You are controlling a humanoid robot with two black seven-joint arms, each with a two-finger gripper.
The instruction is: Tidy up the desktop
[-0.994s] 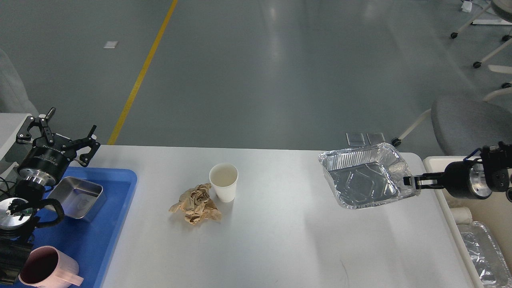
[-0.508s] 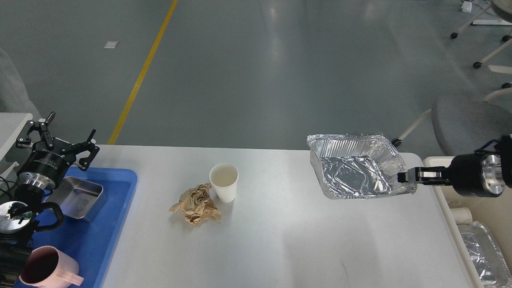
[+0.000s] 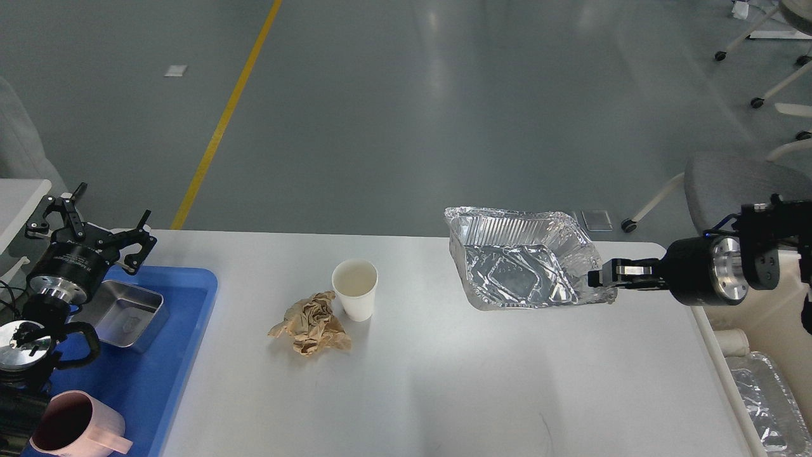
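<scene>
The white desktop (image 3: 444,387) fills the lower view. My right gripper (image 3: 599,278) is shut on the right rim of a crumpled foil tray (image 3: 517,266) and holds it above the table's right half. A white paper cup (image 3: 355,289) stands upright near the middle. A crumpled brown paper wad (image 3: 311,324) lies touching its left side. My left gripper (image 3: 92,219) is open and empty above the far left corner, over the back edge of the blue tray (image 3: 171,355).
The blue tray holds a small steel box (image 3: 120,314) and a pink mug (image 3: 73,425). A cream bin (image 3: 729,343) at the right edge holds another foil tray (image 3: 771,406). A grey chair (image 3: 742,190) stands behind the right corner.
My right gripper has carried the foil tray leftward, from over the table's right end toward the middle. The left gripper has shifted only slightly. Cup and paper wad have not moved.
</scene>
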